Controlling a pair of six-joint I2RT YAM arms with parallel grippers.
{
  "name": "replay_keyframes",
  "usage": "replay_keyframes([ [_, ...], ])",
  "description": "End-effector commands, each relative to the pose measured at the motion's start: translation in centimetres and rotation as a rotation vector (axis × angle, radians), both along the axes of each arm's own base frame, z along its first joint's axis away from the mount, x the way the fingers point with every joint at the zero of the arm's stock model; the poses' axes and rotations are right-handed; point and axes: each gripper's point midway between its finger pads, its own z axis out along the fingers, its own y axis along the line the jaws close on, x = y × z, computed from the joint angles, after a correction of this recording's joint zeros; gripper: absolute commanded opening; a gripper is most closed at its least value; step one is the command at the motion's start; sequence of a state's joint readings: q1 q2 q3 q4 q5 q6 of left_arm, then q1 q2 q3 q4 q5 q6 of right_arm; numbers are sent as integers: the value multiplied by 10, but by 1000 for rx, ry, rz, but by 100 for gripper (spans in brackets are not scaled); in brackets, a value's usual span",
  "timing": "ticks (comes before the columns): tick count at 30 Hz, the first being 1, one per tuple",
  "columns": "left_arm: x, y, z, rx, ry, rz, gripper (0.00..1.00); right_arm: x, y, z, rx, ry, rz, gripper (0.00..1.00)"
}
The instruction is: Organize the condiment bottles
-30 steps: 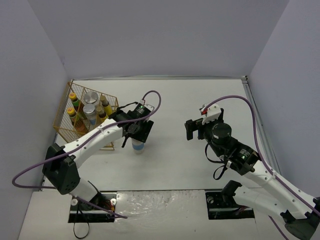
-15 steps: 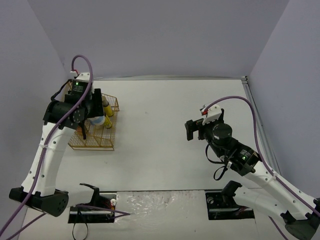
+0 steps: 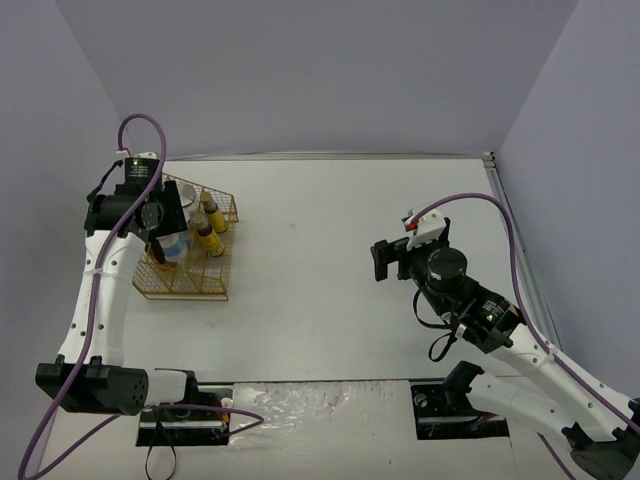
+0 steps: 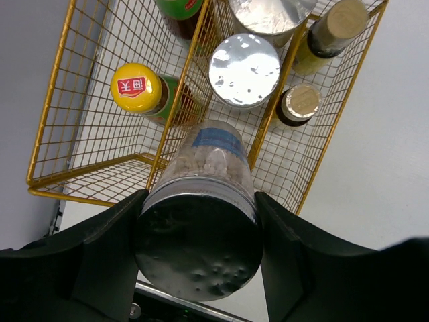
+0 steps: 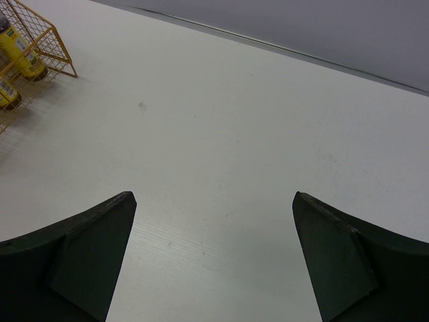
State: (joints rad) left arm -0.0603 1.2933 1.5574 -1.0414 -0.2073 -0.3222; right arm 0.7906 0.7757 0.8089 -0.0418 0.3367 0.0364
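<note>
My left gripper [image 4: 198,201] is shut on a pale jar with a silver lid [image 4: 201,161] and holds it over the near end of the gold wire rack [image 4: 60,134]. Standing in the rack are two silver-lidded jars [image 4: 244,69], a yellow-capped sauce bottle [image 4: 136,87] with a second one behind it, and two slim dark bottles [image 4: 299,102]. From above, the left gripper [image 3: 163,232] hangs over the rack [image 3: 190,285] at the table's left. The right gripper [image 3: 388,260] is open over bare table and holds nothing [image 5: 214,201].
The rack stands close to the left wall [image 3: 70,150]. In the right wrist view its corner [image 5: 57,43] and two yellow-labelled bottles [image 5: 17,47] show at the far left. A purple cable [image 3: 470,200] loops over the right arm.
The left arm has carried the jar from the middle of the table leftwards to above the rack, and it then shifted a little further left. The right arm has not moved.
</note>
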Motion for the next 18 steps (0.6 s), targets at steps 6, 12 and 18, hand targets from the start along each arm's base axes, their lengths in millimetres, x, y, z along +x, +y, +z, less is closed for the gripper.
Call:
replay_keyframes([
  [6, 24, -3, -25, -62, -42, 12, 16, 7, 1, 13, 43, -40, -27, 100],
  [12, 24, -5, -43, -78, 1, 13, 41, 9, 4, 10, 34, -31, -22, 100],
  [18, 26, -5, -53, -78, 30, 19, 76, 9, 4, 9, 36, -29, -22, 100],
])
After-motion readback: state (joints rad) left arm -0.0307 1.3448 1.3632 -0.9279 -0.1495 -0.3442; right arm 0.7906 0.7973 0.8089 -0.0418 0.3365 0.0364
